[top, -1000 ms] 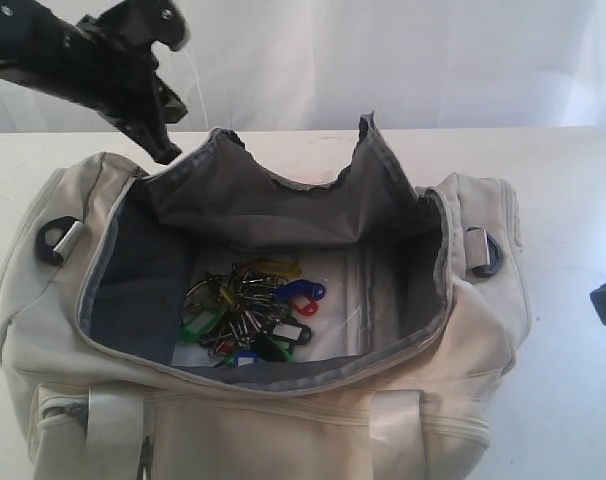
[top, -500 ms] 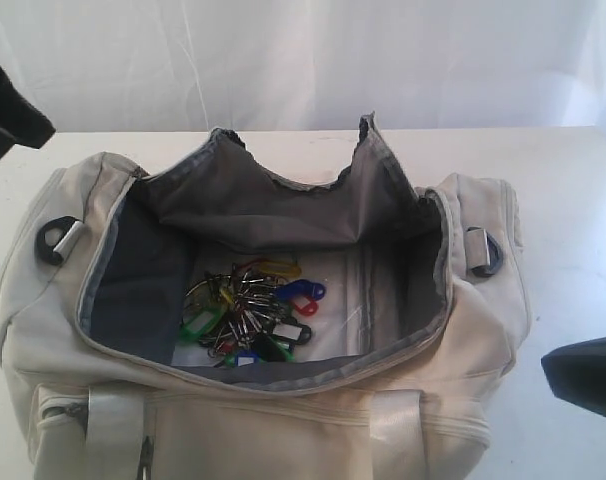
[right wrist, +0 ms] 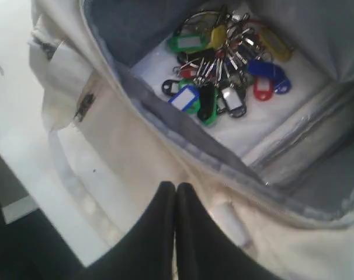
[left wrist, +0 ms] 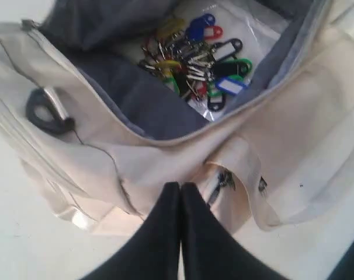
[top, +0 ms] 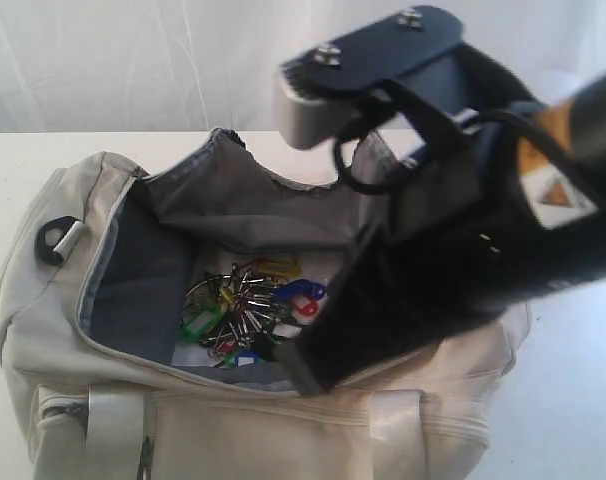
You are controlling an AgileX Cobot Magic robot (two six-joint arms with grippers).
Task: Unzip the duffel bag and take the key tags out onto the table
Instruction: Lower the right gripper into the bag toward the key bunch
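Observation:
The cream duffel bag (top: 43,330) lies unzipped on the white table (top: 13,170), its grey-lined flap (top: 243,195) standing up at the back. The key tags (top: 245,310), a coloured bunch on metal rings, rest on the bag's floor. My right arm reaches in from the upper right and covers the bag's right half. Its gripper (top: 308,380) is shut and empty, just over the front rim. In the right wrist view the gripper (right wrist: 176,186) hovers over the bag (right wrist: 124,134), short of the tags (right wrist: 224,70). My left gripper (left wrist: 180,185) is shut and empty above the bag's outer side (left wrist: 294,116); the tags (left wrist: 200,64) lie beyond it.
A black D-ring (top: 58,240) sticks out at the bag's left end and shows too as the D-ring (left wrist: 45,111) in the left wrist view. A pale webbing strap (top: 113,430) and a pocket zip pull (top: 143,455) sit on the front. A white curtain (top: 133,60) hangs behind.
My left arm has withdrawn from the upper left and out of the exterior view. My right arm has swung in from the right edge to over the bag's opening.

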